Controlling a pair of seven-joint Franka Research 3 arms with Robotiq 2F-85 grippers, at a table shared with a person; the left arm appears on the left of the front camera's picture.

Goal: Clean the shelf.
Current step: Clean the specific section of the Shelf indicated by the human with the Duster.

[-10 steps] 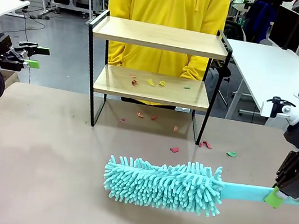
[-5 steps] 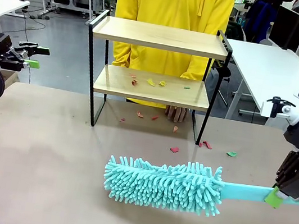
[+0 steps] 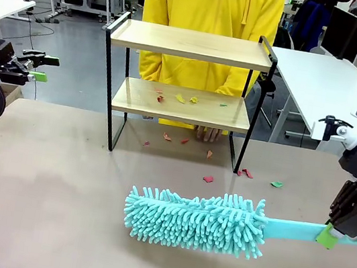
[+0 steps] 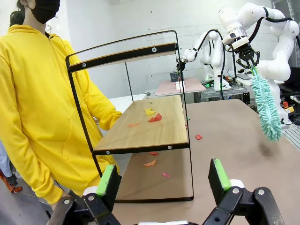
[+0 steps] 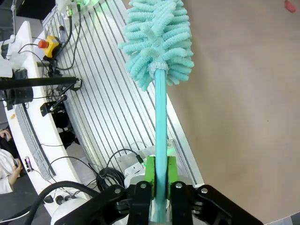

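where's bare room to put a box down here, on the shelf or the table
The shelf is bare on its top board, between the side rails. The table is free left of the duster. Crowded: paper scraps on the lower board, more scraps and a person's hand by the shelf's feet.

My front camera looks across the desk point(image 3: 31, 206) at the shelf point(image 3: 191, 43). Left wrist sits close, viewing that shelf end-on. Right wrist peers tight along the duster point(image 5: 158, 42), shared with front.
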